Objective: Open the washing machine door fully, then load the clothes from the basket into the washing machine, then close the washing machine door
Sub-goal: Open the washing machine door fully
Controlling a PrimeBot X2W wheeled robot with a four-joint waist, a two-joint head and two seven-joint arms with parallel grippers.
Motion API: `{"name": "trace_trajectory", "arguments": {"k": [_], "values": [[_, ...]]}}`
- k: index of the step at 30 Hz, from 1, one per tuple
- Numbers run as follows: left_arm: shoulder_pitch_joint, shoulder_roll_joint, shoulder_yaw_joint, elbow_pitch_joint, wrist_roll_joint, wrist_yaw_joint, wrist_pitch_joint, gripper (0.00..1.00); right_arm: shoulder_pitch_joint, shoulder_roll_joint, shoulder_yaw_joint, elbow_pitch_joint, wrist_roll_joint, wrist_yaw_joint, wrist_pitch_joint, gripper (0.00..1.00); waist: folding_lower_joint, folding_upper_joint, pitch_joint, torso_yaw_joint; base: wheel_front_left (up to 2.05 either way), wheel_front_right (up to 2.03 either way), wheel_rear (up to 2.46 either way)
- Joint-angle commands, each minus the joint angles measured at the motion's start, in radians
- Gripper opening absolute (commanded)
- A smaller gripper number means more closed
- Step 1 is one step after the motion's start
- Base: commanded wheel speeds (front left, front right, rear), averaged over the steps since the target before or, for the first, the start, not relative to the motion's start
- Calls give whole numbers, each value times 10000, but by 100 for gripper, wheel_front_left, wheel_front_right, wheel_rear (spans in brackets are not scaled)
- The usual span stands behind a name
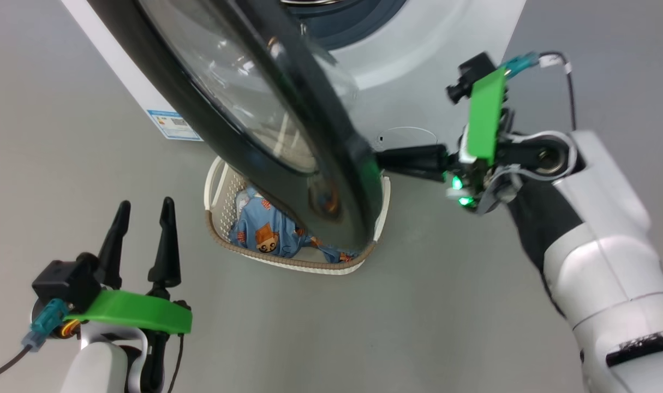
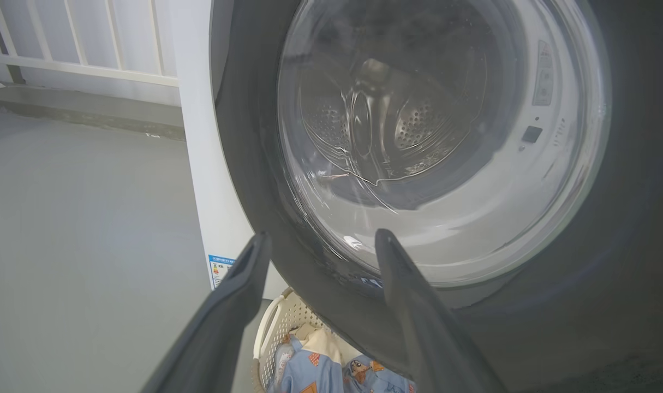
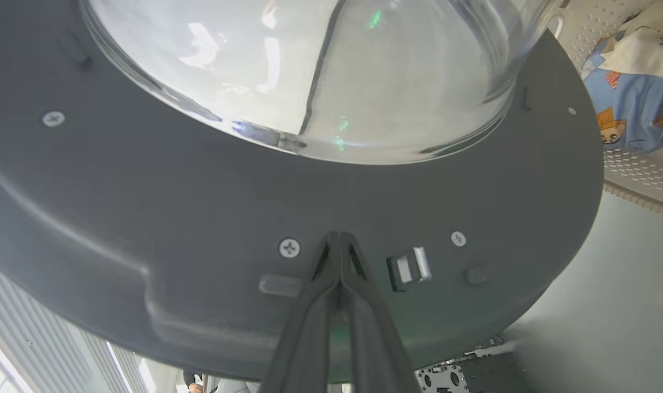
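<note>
Two tools logged.

Left tool (image 1: 144,202): long dark tapered fingers spread wide, nothing between them. It sits at 7 o'clock in head view over bare grey floor (image 1: 446,305), well apart from the basket (image 1: 214,188).

Right tool (image 1: 387,161): fingers pressed flat together, gripping nothing, reaching in from 3 o'clock. The tips pass behind the edge of the door (image 1: 336,164). In right wrist view the closed tool (image 3: 338,236) ends against the door's inner face and appears to touch it.

Door: round, with a wide glossy black rim, swung partly out from the washer (image 1: 429,49). The glass (image 3: 309,71) is a clear, smooth, bulging bowl. The inner face is matte grey plastic with cross-head screws (image 3: 289,248). A small metal latch (image 3: 411,266) sits just at 3 o'clock of the tool tips.

Washer: white and boxy with flat panels, and a blue label (image 1: 174,124) low on its front. In left wrist view the perforated steel drum (image 2: 407,120) shows through the glass.

Basket: cream plastic with perforated walls and a brown woven-look rim. It stands on the floor at 6 o'clock under the door, whose lower edge covers its far part in head view.

Clothes (image 1: 266,229): soft, crumpled light-blue fabric with orange-brown bears, in the basket. A cream cloth (image 3: 647,49) lies on top.

Room: the floor lies open at 9 and 4 o'clock of the basket.
</note>
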Motion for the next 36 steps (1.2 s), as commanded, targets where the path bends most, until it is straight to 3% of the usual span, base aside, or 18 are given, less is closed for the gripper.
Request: {"name": "trace_trajectory", "arguments": {"k": [1,14,20,29,36], "values": [[22,271,322,-230,102,-15,-63,100,233,288,624,-451,474,100,-243,0,0,-1,-14,23,0,0,0],[115,306,222,-202,93,-15,-63,100,627,288,4235,-1169,3527,100,-2159,0,0,-1,-203,260,0,0,0],[193,280,254,-176,149,-15,-63,100,449,288,5439,-1182,4537,100,-2814,0,0,-1,-312,257,0,0,0],[320,320,380,-224,208,-15,-63,100,305,99,5946,-1428,5276,100,-3632,0,0,-1,-531,-74,0,0,0],[385,410,539,-346,267,-15,-63,100,748,-835,5844,-2704,5402,100,-4714,0,0,-1,-782,-484,0,0,0]]}}
